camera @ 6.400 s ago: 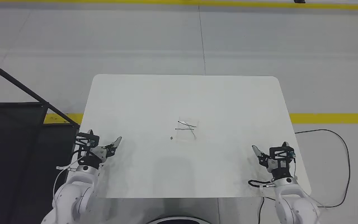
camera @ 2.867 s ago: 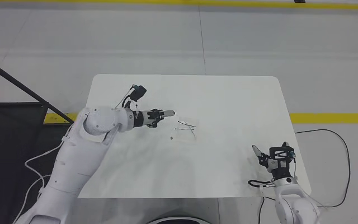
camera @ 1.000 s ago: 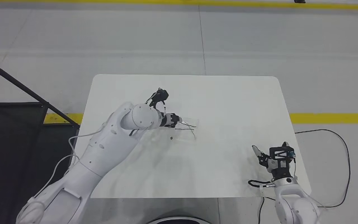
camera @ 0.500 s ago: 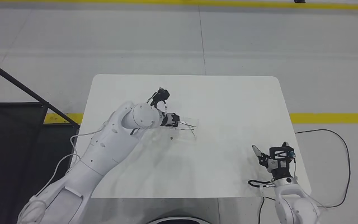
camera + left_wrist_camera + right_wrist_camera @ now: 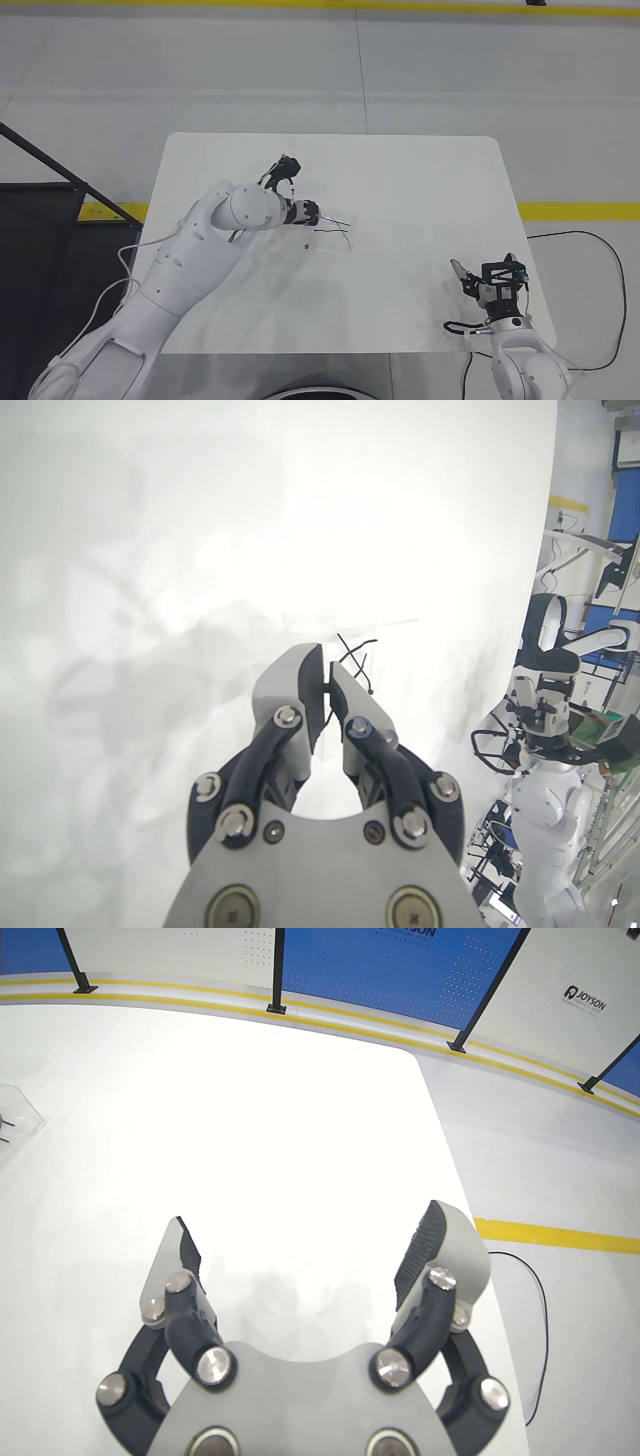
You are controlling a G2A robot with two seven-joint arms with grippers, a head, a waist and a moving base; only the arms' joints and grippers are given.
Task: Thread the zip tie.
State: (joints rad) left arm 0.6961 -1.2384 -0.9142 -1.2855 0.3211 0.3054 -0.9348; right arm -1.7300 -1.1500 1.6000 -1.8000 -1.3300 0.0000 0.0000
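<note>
Left gripper pinched shut on zip tie end; tie's length runs straight ahead from fingertips. Right gripper wide open, empty, well apart.

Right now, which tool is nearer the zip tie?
Left. The left tool is shut on the zip tie mid-table; the right tool sits open by the table's front right corner, far off.

Thin black zip ties lie crossed mid-table (one end between the jaws of the left gripper).

White table, clear tray with zip ties.
</note>
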